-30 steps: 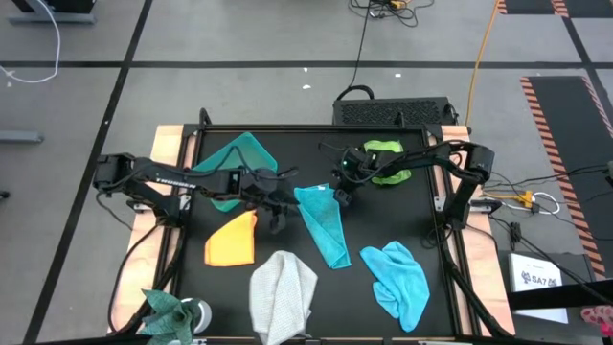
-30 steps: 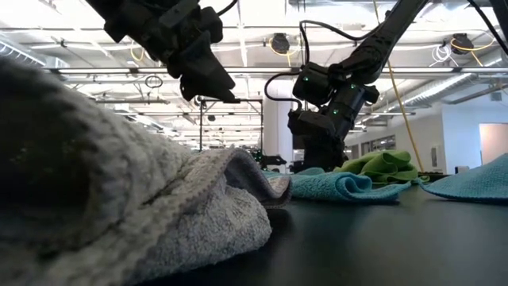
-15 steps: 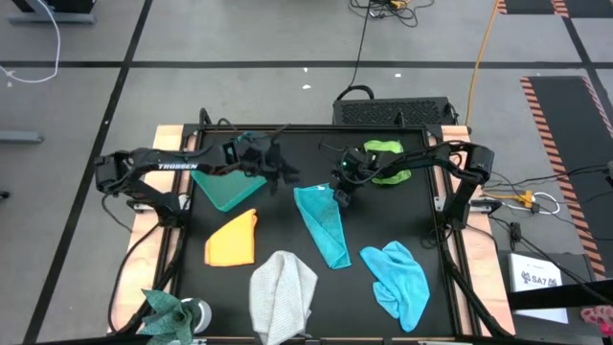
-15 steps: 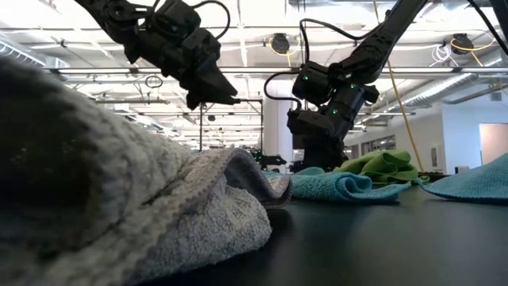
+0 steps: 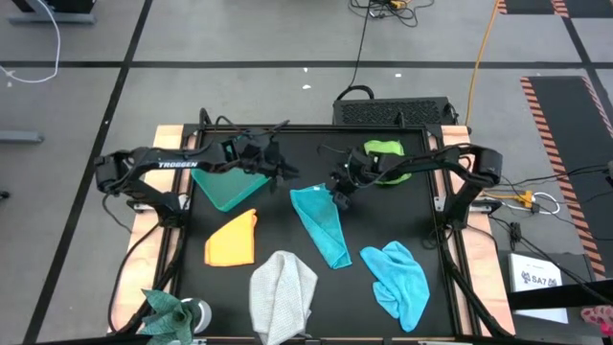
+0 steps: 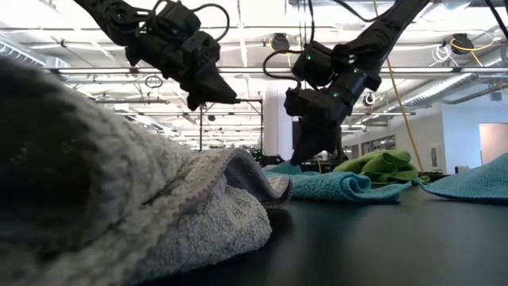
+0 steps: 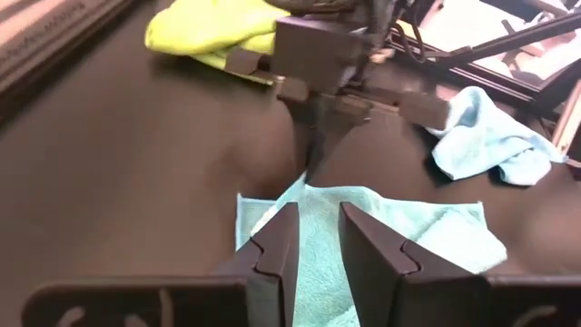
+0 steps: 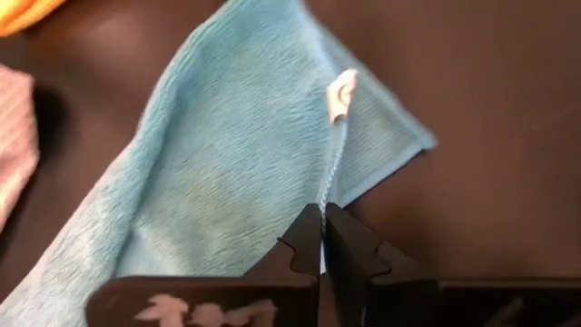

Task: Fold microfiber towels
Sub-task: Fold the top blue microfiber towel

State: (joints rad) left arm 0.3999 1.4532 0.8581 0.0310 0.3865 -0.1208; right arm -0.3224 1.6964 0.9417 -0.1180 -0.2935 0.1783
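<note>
We hold the teal towel (image 5: 323,222), lying mid-worktop (image 5: 287,144), by its far corner: the right gripper (image 5: 339,198) is pinched shut on that edge. We judge a clean fold needs the corner lifted level. The left gripper (image 5: 279,171) hovers beside the teal bin (image 5: 225,187), fingers narrowly parted, empty.

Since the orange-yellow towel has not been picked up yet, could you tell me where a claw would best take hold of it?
Probably at the pointed corner of the orange-yellow towel that faces the teal bin, coming from above. The towel lies flat with bare table around that corner, so a finger could likely slip under its edge. The left claw hangs nearest.
</note>
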